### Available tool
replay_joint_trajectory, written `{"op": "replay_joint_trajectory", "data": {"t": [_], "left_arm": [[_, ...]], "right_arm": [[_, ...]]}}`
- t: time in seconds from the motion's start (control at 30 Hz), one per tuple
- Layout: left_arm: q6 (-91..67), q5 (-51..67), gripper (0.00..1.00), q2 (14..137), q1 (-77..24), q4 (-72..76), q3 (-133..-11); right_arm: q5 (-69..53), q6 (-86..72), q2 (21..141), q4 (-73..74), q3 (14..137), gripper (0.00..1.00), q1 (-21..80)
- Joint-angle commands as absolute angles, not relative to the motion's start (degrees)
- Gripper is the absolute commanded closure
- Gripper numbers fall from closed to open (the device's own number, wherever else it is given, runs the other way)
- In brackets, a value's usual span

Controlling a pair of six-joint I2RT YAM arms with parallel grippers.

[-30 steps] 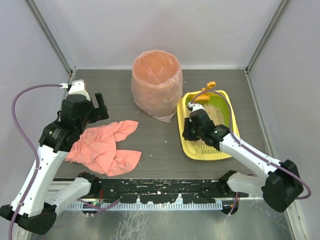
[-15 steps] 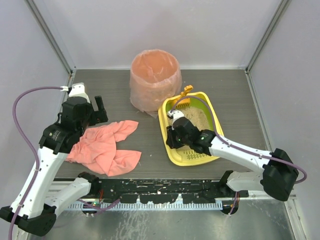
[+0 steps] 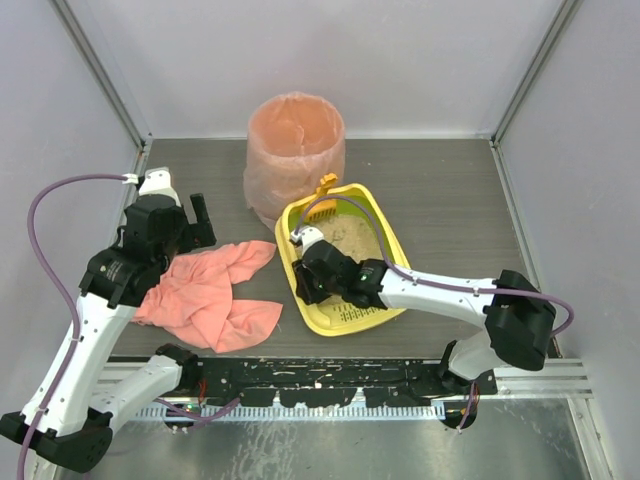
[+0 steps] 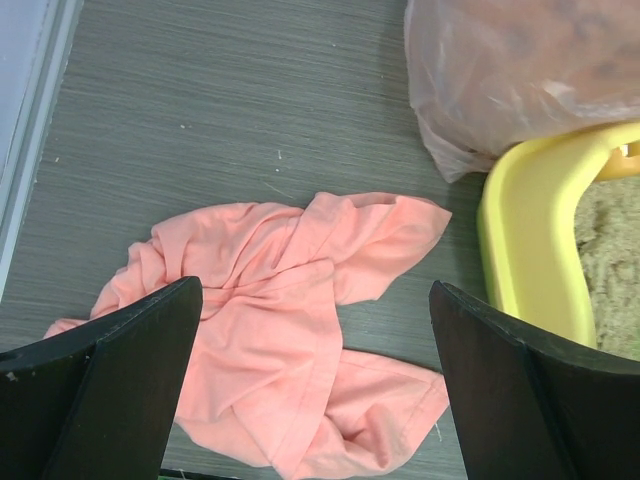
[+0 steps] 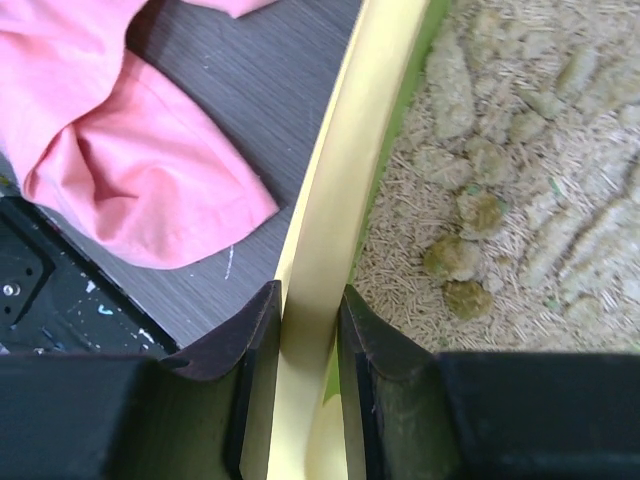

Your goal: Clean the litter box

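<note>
The right gripper (image 5: 305, 320) is clamping the litter box (image 5: 330, 150) by its side rim, just in front of the pink-lined bin (image 3: 295, 140). Clumps (image 5: 455, 265) are lying in the litter, so cleaning looks barely begun. The left gripper (image 4: 315, 330) is hanging spread apart, empty, left of the bin.

A dark grey wood-grain tabletop (image 3: 440, 190) is boxed in by plain pale grey panel walls (image 3: 300, 50) at the back and both sides, joined by slim silver metal corner posts (image 3: 98, 65), with a black paint-flecked rail (image 3: 320, 380) along its near edge, under soft, even light.
</note>
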State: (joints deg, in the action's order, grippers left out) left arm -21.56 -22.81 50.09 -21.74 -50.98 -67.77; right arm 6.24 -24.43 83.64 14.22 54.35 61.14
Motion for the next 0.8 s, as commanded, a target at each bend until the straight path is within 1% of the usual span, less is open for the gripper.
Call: {"op": "replay_joint_trajectory", "data": {"t": [0.0, 0.07, 0.1, 0.17, 0.43, 0.6, 0.67, 0.77], "left_arm": [[-21.18, -24.11, 0.02, 49.64, -21.8, -50.11, -67.66], [-21.1, -24.13, 0.02, 49.7, -21.79, -49.97, -67.51], [-21.1, -24.21, 0.02, 49.69, -21.8, -49.88, -67.39], [-21.1, -24.13, 0.02, 49.86, -21.8, -49.88, -67.33], [-20.3, -24.41, 0.02, 48.7, -21.8, -50.65, -66.25], [-19.02, -23.84, 0.02, 46.77, -21.81, -50.29, -64.3], [-18.71, -23.63, 0.02, 45.88, -21.8, -50.14, -63.15], [-18.35, -23.42, 0.02, 44.39, -21.76, -49.76, -61.14]], "right_arm": [[3.71, -22.98, 84.03, 13.53, 54.97, 0.74, 63.02], [4.81, -22.98, 82.85, 13.53, 54.64, 0.7, 63.02], [5.82, -22.9, 82.03, 13.65, 54.51, 0.64, 63.02], [8.33, -22.37, 81.01, 14.19, 54.47, 0.56, 63.02], [18.77, -19.2, 74.99, 15.9, 57.53, 0.36, 62.94], [25.99, -18.11, 70.57, 15.26, 58.78, 0.32, 62.98], [30.13, -16.96, 69.12, 13.61, 58.42, 0.31, 62.93], [35.2, -13.57, 68.35, 9.48, 58.09, 0.27, 62.49]]}}
